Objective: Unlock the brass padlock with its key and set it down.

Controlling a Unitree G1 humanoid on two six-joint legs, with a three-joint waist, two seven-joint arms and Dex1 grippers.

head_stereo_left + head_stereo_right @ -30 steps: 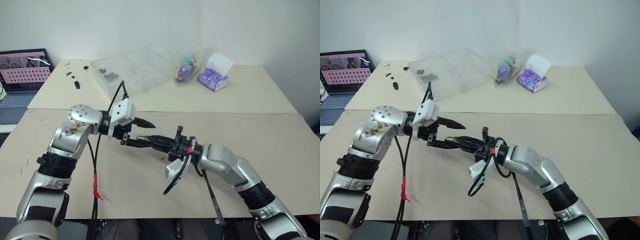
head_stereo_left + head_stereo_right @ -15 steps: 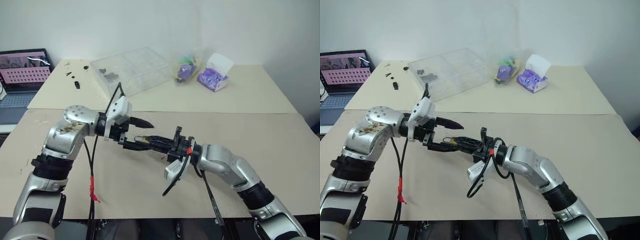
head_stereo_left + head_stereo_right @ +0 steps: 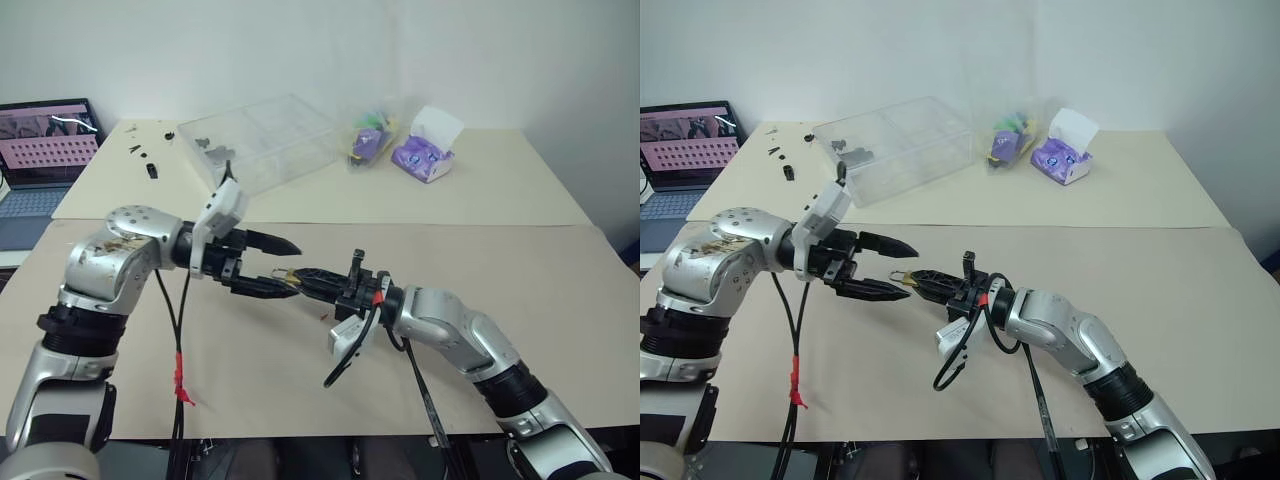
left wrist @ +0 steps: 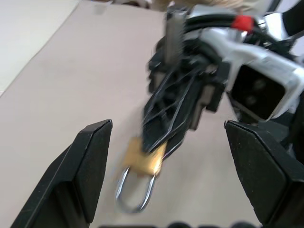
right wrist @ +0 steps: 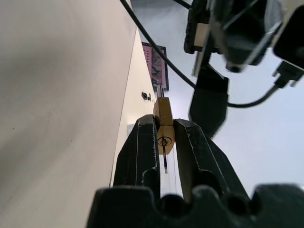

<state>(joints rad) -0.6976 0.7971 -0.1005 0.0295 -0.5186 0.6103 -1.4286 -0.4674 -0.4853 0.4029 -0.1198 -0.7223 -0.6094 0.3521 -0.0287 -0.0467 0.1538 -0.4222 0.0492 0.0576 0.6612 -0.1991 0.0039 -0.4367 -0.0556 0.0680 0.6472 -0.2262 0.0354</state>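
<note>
A big flat table with a light brown top sits in front — a paler cream table joins it behind. On the cream one lie a clear plastic box with sections, a purple tissue pack, a clear bag of bright bits and small black parts. A tiny red speck lies on the brown top.

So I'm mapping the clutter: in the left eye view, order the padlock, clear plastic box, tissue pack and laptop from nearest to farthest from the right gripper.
1. Padlock: clamped at the tips of the right gripper.
2. Clear plastic box: behind, toward the far table.
3. Tissue pack and laptop: far right and far left; the tissue pack is nearer.
</note>
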